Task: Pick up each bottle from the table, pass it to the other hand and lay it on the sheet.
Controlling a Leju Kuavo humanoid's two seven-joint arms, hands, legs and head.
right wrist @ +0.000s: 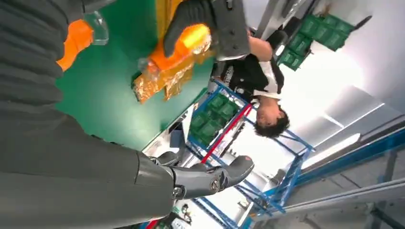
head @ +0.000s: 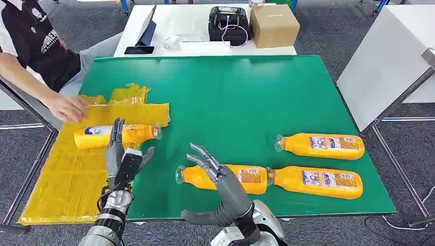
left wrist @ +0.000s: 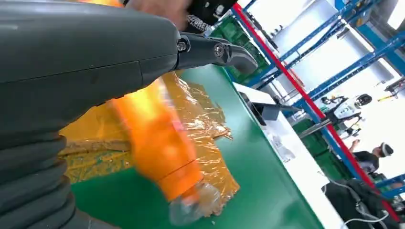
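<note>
From the head view, one orange bottle (head: 115,136) lies on its side on the yellow sheet (head: 66,174), so that one looks done. The left hand (head: 122,156) is just in front of it, fingers up and apart, holding nothing. A person's hand (head: 66,107) moves over the left edge of the sheet. Three more bottles wait on the green table (head: 246,92). The nearest bottle (head: 241,178) lies right behind the right hand (head: 213,166), whose fingers are spread wide and empty. A second one (head: 315,182) lies cap to end with it, and a third bottle (head: 320,145) is a bit farther back. My guess is the right hand goes for the nearest one next, so most of the job is left.

In the left wrist view, the laid bottle (left wrist: 157,143) is a blurry orange shape with its clear cap end (left wrist: 193,207) near the sheet's edge. A finger (left wrist: 215,50) sticks out over it, not touching.

In the right wrist view, the left hand (right wrist: 210,24) shows beside that same bottle (right wrist: 184,47) on the crinkly sheet (right wrist: 157,78). The right fingers point away, with nothing in them.
</note>
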